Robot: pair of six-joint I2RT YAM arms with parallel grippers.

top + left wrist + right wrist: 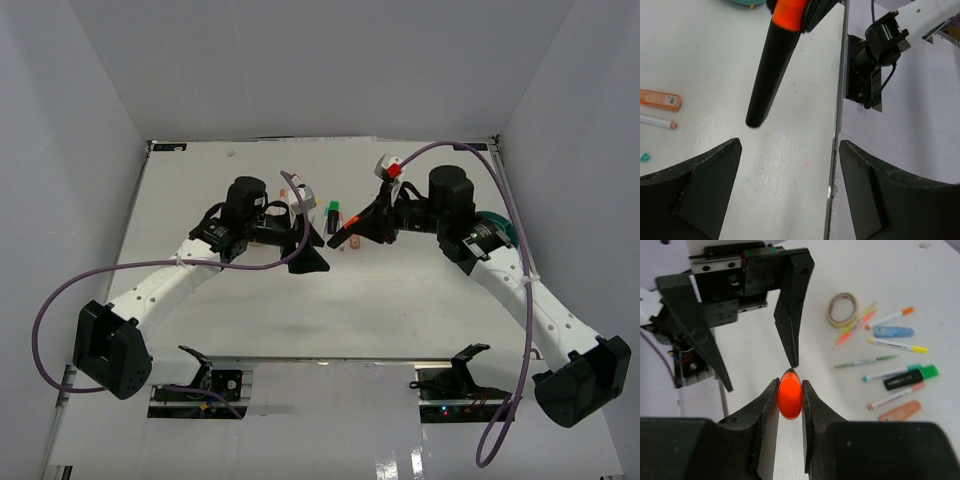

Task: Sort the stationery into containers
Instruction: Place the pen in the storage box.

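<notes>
Grip of right gripper (789,390): narrow, clamped on orange cap (790,404) of black marker (766,80), one finger on each side. Marker slanting down and away from the fingers; barrel plain black, tapering slightly to a blunt end. Contact of that end with the table (705,55): cannot tell.

Straight across from the cap, left gripper (789,145), spread wide, holding nothing, one fingertip just beyond the cap in the right wrist view. Bare white tabletop under and around the marker. Table edge (838,100) well away from the marker's lower end, on the arm-base side; past it, a black mount (872,65).

Out to the right of the right fingers, well apart, loose stationery lying flat: loop (843,309), blue highlighter (893,331), yellow-tipped pen (897,345), green pencil (862,362), green-capped marker (910,378), salmon highlighter (900,411). Teal cup (503,228) behind the right wrist, mostly hidden by the arm.
</notes>
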